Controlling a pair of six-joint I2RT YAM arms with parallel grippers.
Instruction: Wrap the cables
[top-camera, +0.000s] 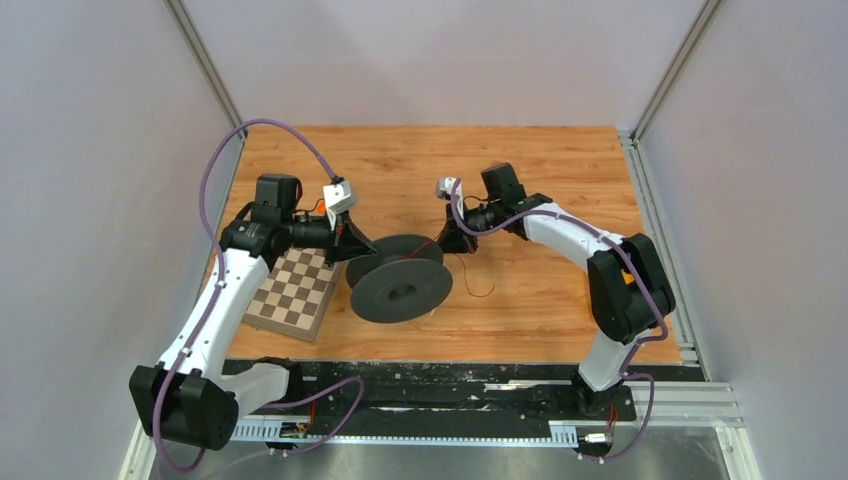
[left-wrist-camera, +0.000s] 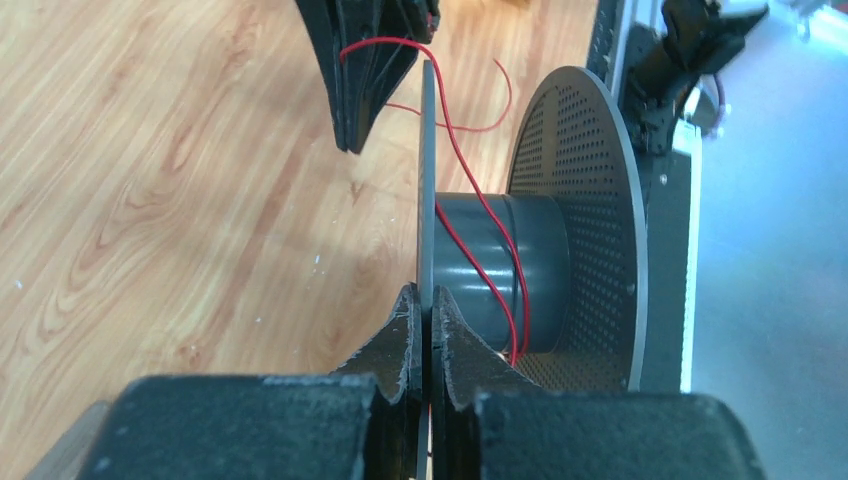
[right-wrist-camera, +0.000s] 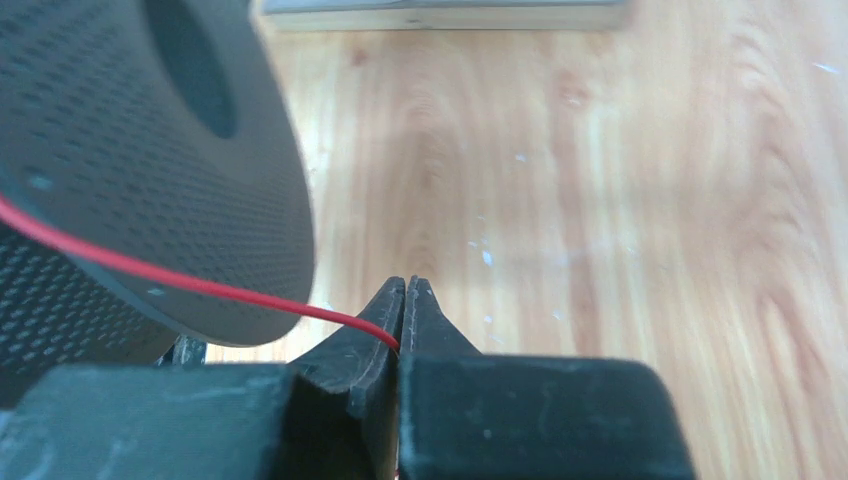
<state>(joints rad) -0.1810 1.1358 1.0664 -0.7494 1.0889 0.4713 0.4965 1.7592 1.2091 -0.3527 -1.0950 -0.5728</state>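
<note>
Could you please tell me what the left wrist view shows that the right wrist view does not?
Only the left wrist view: the left gripper clamped on a flange edge of the spool, and the grey core crossed by wire. Only the right wrist view: the pinch point at the tips of the right gripper, and a pale board edge. Both: wire, spool, right gripper, wooden table.

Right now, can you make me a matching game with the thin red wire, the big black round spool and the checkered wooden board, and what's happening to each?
1. thin red wire
2. black round perforated spool
3. brown-and-white checkered wooden board

A. lying flat beside the spool, held by nothing
B. pinched in the closed right jaws
C. one disc's rim clamped in the closed left jaws

Pairs: 1-B, 2-C, 3-A
</note>
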